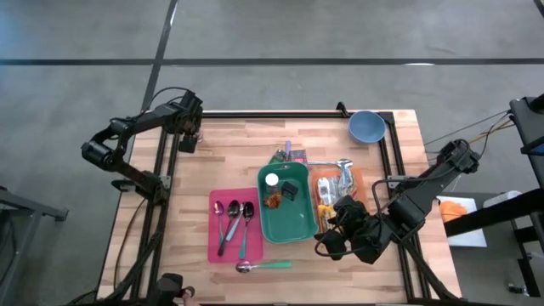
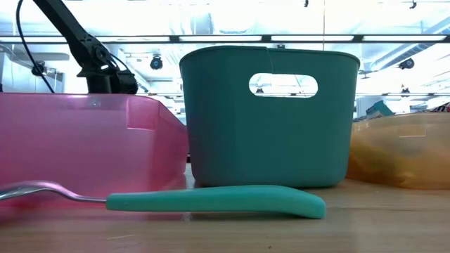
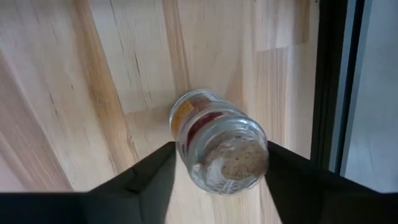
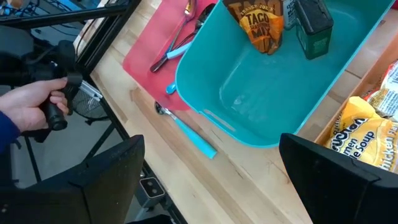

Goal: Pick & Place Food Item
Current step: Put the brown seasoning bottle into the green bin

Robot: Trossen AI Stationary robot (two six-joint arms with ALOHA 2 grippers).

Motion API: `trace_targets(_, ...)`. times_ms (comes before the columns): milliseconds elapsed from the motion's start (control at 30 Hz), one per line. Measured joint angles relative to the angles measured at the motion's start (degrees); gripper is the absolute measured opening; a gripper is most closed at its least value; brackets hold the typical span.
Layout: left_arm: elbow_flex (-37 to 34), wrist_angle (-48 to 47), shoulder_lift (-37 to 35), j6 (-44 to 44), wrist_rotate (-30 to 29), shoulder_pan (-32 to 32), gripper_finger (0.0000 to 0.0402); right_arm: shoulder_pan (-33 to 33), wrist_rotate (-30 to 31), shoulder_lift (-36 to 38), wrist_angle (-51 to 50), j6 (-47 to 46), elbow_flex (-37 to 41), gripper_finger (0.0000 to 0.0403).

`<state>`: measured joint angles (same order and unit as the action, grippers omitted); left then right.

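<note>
A small clear glass jar [image 3: 217, 146] with a red and yellow label stands on the bare wood at the table's far left corner. My left gripper [image 3: 221, 180] points down over it, with a finger on each side of it; in the high view this gripper [image 1: 192, 136] hides the jar. My right gripper [image 4: 211, 180] hangs open above the near right corner of the teal bin [image 1: 285, 212], with nothing between its fingers. In the bin lie a taco seasoning packet [image 4: 261, 25] and a dark green box [image 4: 314, 28]. My left gripper is closing on the jar with its two fingers, which are on opposite sides of the glass body [image 3: 186, 155] near its upper end. The fingers come from above, pointing steeply down. The jar's far end rests on the wood [image 3: 193, 102].
A pink tray [image 1: 217, 246] with three spoons lies left of the bin, a teal-handled spoon [image 1: 265, 266] in front of it. An orange tray [image 1: 357, 176] of soup packets lies right of it, a blue bowl [image 1: 367, 126] at the far right. A person's hand [image 4: 31, 102] is beyond the near edge.
</note>
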<state>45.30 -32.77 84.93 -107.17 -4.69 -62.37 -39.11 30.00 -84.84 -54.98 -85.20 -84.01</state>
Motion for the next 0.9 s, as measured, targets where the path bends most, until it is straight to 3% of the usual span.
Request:
trace_targets(267,-0.27,-0.93,0.21,7.33,2.83,0.00,0.0104,0.00,0.04,0.00,0.04,0.08,0.00,0.0369)
trace_targets(500,-0.10,-1.19,-0.48,18.73,6.38,0.09,0.0006,-0.21,-0.07,0.00,0.45,0.32,0.00,0.0369)
trace_targets(700,-0.07,-1.22,-2.04,21.77,8.29,0.09,0.0036,-0.81,-0.25,0.00,0.82,1.23,0.00,0.0369)
trace_targets(900,-0.07,-1.27,-3.55,21.91,8.69,0.09,0.0107,-0.96,-0.28,0.00,2.92,3.81,0.00,0.0369)
